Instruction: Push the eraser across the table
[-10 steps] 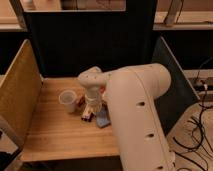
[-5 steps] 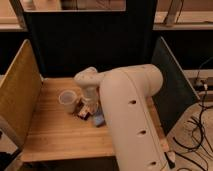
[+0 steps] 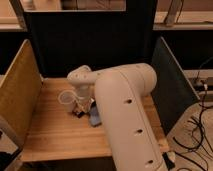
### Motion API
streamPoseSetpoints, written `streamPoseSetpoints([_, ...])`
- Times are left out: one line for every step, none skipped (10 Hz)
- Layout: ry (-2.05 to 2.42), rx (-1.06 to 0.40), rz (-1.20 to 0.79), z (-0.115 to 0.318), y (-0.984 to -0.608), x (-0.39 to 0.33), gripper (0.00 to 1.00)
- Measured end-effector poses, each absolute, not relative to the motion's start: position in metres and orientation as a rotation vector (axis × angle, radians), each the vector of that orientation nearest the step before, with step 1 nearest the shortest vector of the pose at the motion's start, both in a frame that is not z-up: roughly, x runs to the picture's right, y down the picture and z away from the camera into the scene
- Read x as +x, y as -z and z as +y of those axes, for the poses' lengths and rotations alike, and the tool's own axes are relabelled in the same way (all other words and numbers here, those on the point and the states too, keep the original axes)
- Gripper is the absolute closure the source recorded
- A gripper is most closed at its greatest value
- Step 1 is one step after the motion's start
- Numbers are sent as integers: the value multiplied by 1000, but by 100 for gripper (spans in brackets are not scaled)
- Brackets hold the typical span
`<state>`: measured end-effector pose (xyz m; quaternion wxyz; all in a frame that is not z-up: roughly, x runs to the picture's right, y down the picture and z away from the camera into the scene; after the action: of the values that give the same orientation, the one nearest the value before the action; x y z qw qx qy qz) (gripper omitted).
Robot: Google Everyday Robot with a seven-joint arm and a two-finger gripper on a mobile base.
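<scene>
Wooden table (image 3: pixel 55 135), cup (image 3: pixel 66 98), eraser (image 3: pixel 79 111), blue pad (image 3: pixel 94 118), jaws (image 3: pixel 81 102) above

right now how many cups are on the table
1. The clear cup stands on the table left of the arm, close to the gripper. The arm covers the table's middle, so another could be hidden.

One camera looks down from high behind the arm (image 3: pixel 125 110), facing the far dark panel, near over the surface (image 3: pixel 50 135); the gripper (image 3: pixel 81 102) hangs centre-left.
</scene>
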<state>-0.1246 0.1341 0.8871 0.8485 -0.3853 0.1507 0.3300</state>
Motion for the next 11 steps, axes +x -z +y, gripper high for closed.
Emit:
streamPoseSetpoints([-687,-821,308,136,-888,-131,100])
streamPoseSetpoints([-687,-829,302,137,-888,-133,100])
streamPoseSetpoints([-689,-836,298,138,-889,-134,100])
streamPoseSetpoints([-693,-843,293,138,-891,-135,100])
streamPoseSetpoints([-692,-844,283,136,-892,-138,100])
streamPoseSetpoints([-688,-844,275,133,-893,-142,100])
streamPoseSetpoints([-685,-843,266,131,-894,-145,100])
streamPoseSetpoints([-676,-844,255,128,-896,-151,100])
streamPoseSetpoints([-667,-845,248,127,-897,-155,100])
streamPoseSetpoints([-660,-846,240,125,-898,-160,100])
streamPoseSetpoints([-654,-849,225,123,-900,-168,100])
